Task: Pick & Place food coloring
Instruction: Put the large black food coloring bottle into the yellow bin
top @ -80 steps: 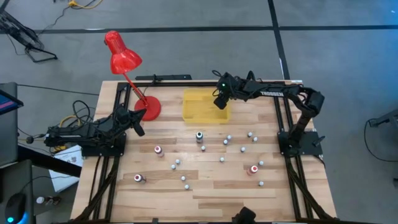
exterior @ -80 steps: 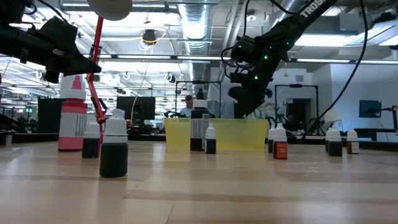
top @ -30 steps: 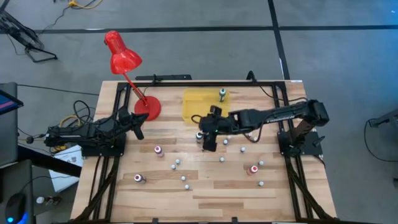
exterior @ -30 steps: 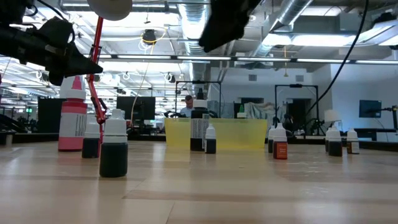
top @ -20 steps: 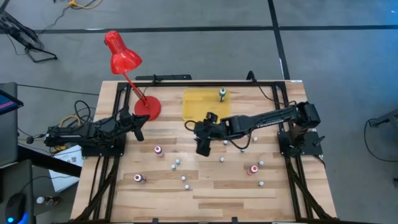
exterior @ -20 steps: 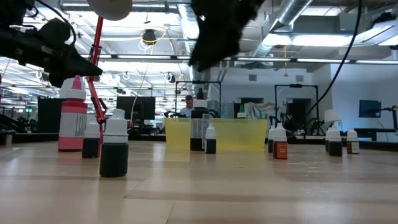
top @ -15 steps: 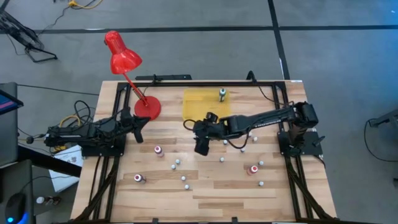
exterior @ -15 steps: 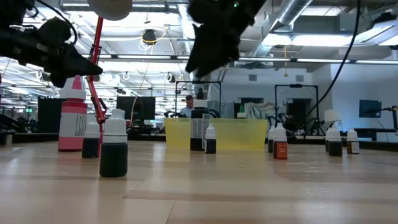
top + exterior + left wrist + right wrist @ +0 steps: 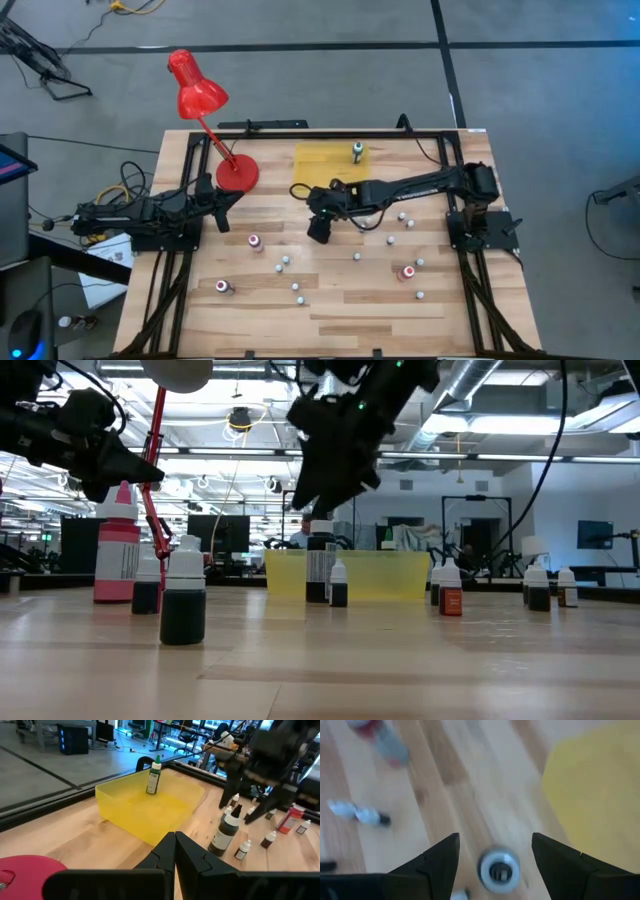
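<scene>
Several small food coloring bottles stand scattered on the wooden table (image 9: 330, 300). A tall dark one with a pale cap (image 9: 499, 868) (image 9: 321, 565) stands just near of the yellow tray (image 9: 325, 172). My right gripper (image 9: 318, 228) (image 9: 495, 839) hangs open just above this bottle, one finger to either side of the cap, touching nothing. It hides the bottle in the high view. A green bottle (image 9: 357, 152) (image 9: 154, 776) stands upright in the tray. My left gripper (image 9: 222, 205) (image 9: 175, 842) waits shut at the table's left edge.
A red desk lamp (image 9: 198, 98) stands on its round base (image 9: 238, 172) at the far left. Red-labelled bottles (image 9: 254, 242) (image 9: 222, 287) (image 9: 408, 271) and small pale-capped ones (image 9: 357, 257) dot the table's middle. Bare wood lies along the near edge.
My right gripper has gone toward the table's near edge, to just above the tall dark bottle, rolling a little as it went. The bottles have stayed where they were.
</scene>
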Action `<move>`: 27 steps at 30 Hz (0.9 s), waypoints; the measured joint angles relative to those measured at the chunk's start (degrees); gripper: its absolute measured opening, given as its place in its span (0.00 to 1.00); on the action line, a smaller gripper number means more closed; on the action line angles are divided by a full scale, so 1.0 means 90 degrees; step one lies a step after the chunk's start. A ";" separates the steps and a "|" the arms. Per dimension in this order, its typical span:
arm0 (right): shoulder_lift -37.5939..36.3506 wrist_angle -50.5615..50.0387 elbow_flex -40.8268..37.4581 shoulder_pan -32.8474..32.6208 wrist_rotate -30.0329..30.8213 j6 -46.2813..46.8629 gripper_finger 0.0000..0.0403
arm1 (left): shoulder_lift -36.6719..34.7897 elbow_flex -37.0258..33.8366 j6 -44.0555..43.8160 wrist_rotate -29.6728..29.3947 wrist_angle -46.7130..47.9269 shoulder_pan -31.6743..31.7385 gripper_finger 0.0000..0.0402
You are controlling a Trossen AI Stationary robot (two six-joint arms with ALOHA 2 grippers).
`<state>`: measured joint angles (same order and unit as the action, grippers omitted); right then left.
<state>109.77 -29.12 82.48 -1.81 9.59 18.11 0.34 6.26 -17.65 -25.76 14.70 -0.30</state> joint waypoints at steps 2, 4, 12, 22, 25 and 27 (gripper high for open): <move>0.0153 -0.0054 -0.0010 0.0031 -0.0116 0.0000 0.60 | 0.0000 0.0000 0.0000 0.0001 0.0002 0.0000 0.00; 0.0268 -0.0137 -0.0015 0.0037 -0.0125 -0.0002 0.60 | 0.0000 0.0000 0.0000 -0.0001 0.0002 0.0000 0.00; 0.0260 -0.0347 -0.0017 0.0093 -0.0305 -0.0005 0.59 | 0.0000 0.0000 -0.0019 -0.0003 -0.0018 0.0000 0.00; 0.0095 -0.0537 -0.0008 0.0093 -0.0369 -0.0063 0.51 | 0.0000 0.0000 -0.0084 -0.0024 -0.0004 0.0000 0.00; 0.0125 -0.0579 -0.0010 0.0095 -0.0369 -0.0061 0.46 | 0.0000 0.0001 -0.0087 -0.0055 -0.0007 0.0000 0.00; 0.0127 -0.0541 -0.0012 0.0093 -0.0370 -0.0061 0.41 | 0.0000 0.0001 -0.0090 -0.0072 -0.0015 0.0000 0.00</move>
<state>110.91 -33.99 82.37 -0.97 6.26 17.56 0.34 6.27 -18.46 -26.40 14.56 -0.30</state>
